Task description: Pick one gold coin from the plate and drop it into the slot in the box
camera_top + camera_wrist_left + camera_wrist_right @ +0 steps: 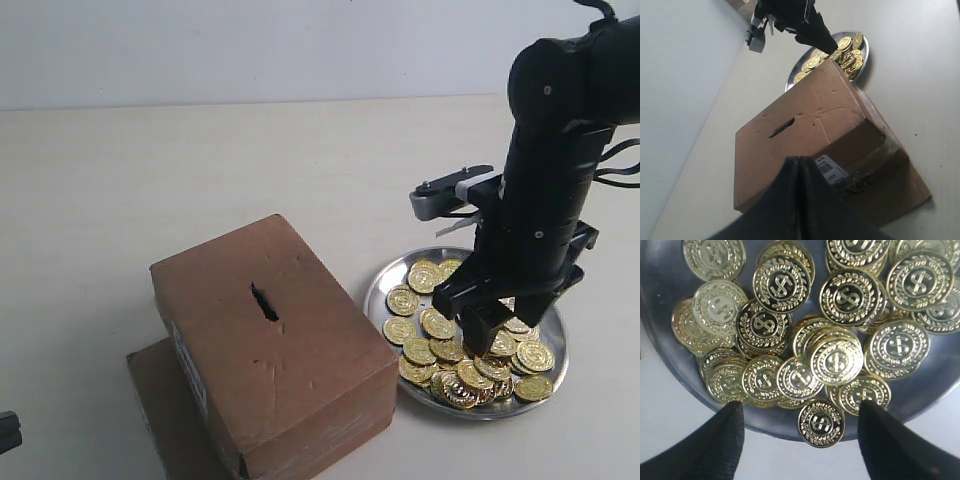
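Closest to the near left corner of the counter (150, 170) is the left pincer (800, 162). Its two black tips are pressed together with nothing in them. Just past it, by the near edge, sits the box (270, 350) on a flat cardboard sheet (160, 400). The box slot (264, 301) is in the middle of the top. Next to the box, toward the right edge, is the plate (378, 280), full of gold coins (440, 350). The right pincer (490, 328) hangs low over them with its fingers (715, 445) wide apart and holding nothing. The job now is to grab one coin. I think the best pick is the lone coin (821, 422) by the rim, between the fingers. The pincer should go straight down, put one finger on each side, and squeeze gently so no second coin comes along. Some things are hard to see. The right arm covers part of the plate from outside. The box hides some of the plate from the left wrist. The coins lie in a heap, so I cannot tell how many are underneath.
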`<state>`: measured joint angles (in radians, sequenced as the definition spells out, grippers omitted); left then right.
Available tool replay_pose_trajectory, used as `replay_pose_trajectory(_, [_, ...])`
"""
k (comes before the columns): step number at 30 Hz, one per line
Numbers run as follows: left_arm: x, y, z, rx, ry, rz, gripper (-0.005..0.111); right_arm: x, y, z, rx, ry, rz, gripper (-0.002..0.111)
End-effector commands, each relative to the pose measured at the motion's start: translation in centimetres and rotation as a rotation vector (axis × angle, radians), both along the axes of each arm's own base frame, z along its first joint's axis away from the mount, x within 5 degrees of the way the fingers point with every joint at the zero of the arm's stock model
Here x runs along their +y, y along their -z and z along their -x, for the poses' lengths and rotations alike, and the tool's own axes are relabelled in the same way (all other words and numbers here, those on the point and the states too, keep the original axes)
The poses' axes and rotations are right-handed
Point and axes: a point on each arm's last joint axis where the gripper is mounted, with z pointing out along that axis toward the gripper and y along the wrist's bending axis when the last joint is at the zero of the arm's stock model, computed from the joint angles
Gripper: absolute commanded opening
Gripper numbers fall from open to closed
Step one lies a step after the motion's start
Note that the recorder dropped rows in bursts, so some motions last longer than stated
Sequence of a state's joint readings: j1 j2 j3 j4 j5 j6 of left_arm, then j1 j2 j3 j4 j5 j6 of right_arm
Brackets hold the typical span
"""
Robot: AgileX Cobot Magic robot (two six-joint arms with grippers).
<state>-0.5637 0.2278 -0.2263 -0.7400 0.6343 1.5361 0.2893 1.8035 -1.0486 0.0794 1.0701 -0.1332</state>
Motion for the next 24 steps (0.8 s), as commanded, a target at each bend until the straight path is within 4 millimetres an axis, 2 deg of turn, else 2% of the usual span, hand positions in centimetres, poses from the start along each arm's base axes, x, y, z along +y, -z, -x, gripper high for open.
replay_pose_trajectory(1, [-0.1,0.1,-0.1,0.009,-0.001,0.013,0.0,0.2,1.3,-1.0,0.048,-0.011,0.021,0.062])
replay_pose_trajectory(13, [-0.1,0.0,0.0,0.014,0.0,0.022,0.0,0.6,3.2,-2.6,0.075,-0.041,0.04,0.062])
replay_pose_trajectory(19, [-0.1,0.0,0.0,0.014,0.0,0.022,0.0,0.5,4.2,-2.7,0.106,-0.049,0.058,0.062])
replay_pose_trajectory(24, [-0.1,0.0,0.0,0.014,0.002,0.022,0.0,0.3,4.3,-2.7,0.105,-0.083,0.07,0.062])
